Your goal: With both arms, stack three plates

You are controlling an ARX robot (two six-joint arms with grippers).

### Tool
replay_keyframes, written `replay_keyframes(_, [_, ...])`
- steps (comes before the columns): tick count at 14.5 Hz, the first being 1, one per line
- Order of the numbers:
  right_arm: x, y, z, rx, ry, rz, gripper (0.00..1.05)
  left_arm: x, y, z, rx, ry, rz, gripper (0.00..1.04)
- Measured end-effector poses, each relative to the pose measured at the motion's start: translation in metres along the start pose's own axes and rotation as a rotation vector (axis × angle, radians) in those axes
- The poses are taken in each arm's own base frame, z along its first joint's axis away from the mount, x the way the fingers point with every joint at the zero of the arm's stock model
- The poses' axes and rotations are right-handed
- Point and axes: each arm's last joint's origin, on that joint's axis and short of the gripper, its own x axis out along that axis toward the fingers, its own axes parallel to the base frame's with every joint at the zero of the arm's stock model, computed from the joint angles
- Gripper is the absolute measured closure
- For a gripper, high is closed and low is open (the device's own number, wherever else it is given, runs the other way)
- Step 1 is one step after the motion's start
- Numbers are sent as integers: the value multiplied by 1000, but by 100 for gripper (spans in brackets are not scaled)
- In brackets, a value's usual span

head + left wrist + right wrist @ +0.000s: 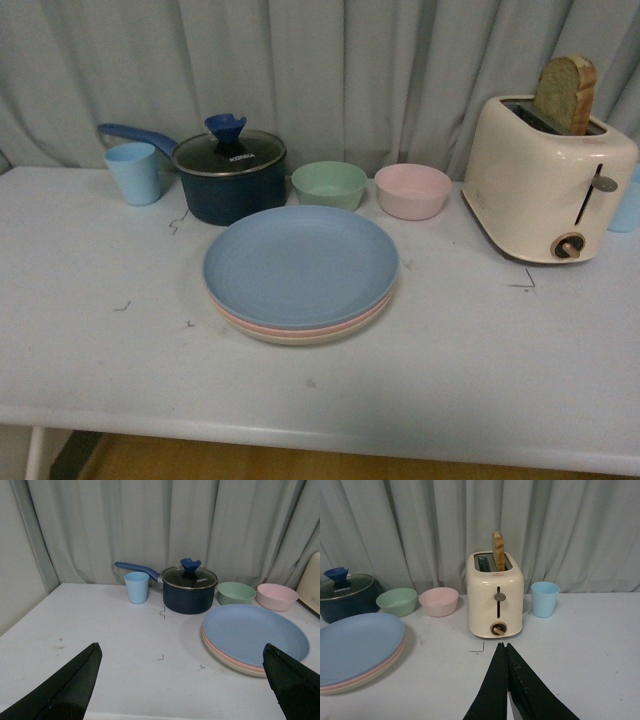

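Observation:
Three plates lie in one stack at the table's middle: the light blue plate [300, 262] on top, the pink plate's rim [300, 326] under it, the cream plate's rim [300, 339] at the bottom. The stack also shows as the blue plate [255, 632] and the blue plate [355, 645] in the wrist views. Neither arm appears in the front view. My left gripper [182, 652] is open, its fingers wide apart, back from the stack with nothing between them. My right gripper [503, 646] is shut and empty, in front of the toaster.
Behind the stack stand a blue cup [133, 172], a dark blue lidded pot [230, 175], a green bowl [329, 184] and a pink bowl [412, 190]. A cream toaster [545, 180] holding bread stands at the right, with another blue cup [544, 599] beyond it. A curtain closes the back.

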Motion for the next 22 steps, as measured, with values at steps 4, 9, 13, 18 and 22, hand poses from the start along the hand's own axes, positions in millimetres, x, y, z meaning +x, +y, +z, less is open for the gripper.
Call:
replay_keyframes(4, [-11, 0, 3, 0, -10, 0, 103, 0, 0, 0, 0, 0, 0, 7])
replay_keyframes(9, [-20, 0, 3, 0, -13, 0, 103, 0, 0, 0, 0, 0, 0, 7])
replay_keyframes(13, [-25, 0, 3, 0, -13, 0, 103, 0, 0, 0, 0, 0, 0, 7])
replay_keyframes(18, [-36, 0, -1, 0, 0, 3, 103, 0, 0, 0, 0, 0, 0, 7])
replay_keyframes(22, [-36, 0, 0, 0, -5, 3, 103, 0, 0, 0, 0, 0, 0, 7])
